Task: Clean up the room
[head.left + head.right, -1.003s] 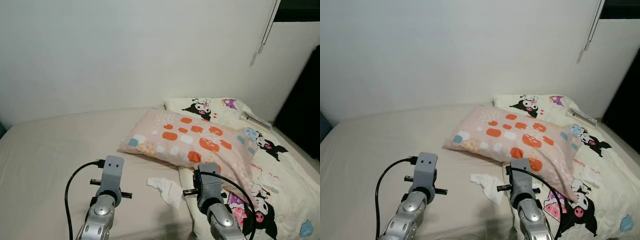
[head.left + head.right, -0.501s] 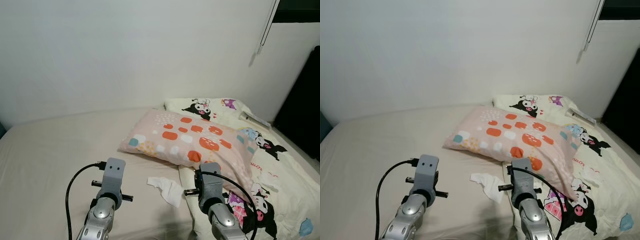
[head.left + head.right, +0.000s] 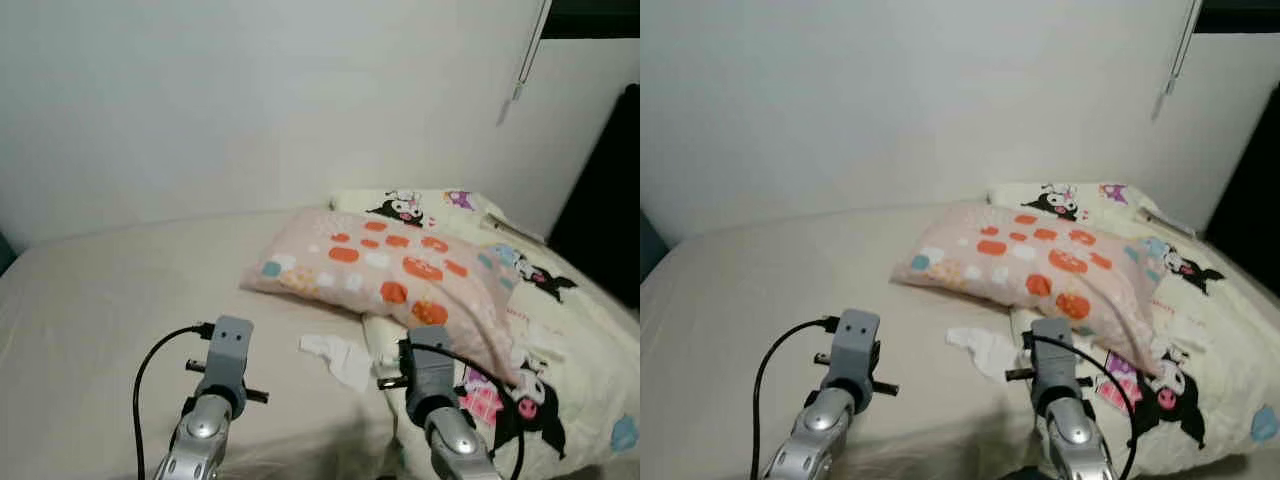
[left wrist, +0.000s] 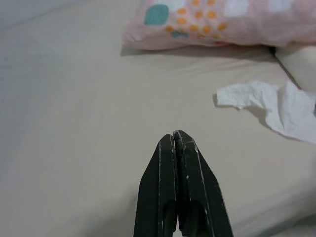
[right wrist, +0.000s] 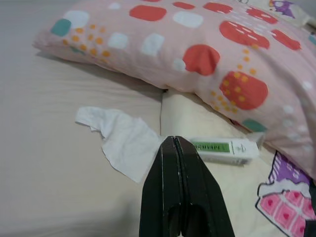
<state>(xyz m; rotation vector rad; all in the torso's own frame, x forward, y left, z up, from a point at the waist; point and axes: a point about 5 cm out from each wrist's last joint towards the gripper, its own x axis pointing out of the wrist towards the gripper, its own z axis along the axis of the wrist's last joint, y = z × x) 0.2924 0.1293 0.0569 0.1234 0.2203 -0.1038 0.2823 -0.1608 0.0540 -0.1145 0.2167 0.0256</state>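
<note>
Bed: a wide beige sheet (image 3: 110, 300) runs from the robot up to the white wall (image 3: 250, 90), and both arms are held out low over its near part.
Pillow: the pink pillow (image 3: 385, 275) with orange, white and teal patches lies across the middle of the bed, its far right end resting on the cartoon-print blanket (image 3: 560, 390).
Tissue: a crumpled white tissue (image 3: 340, 357) sits flat on the sheet, just in front of the pillow's near edge and between the two arms.
Tube: a small white tube with a green label (image 5: 222, 149) lies on the cream blanket edge right under the pillow's rim, near the tissue but not touching it.
Left gripper: the left gripper (image 4: 175, 143) hovers over bare sheet, fingers pressed together with nothing between them; the tissue is off to its right and further out, the pillow's corner beyond.
Right gripper: the right gripper (image 5: 174, 144) also has its fingers squeezed together and empty; its tips hang just to the right of the tissue, with the tube just beside them.
Background: the cartoon-print blanket extends toward the wall behind the pink pillow, and a dark curtain (image 3: 600, 200) hangs at the far right.
</note>
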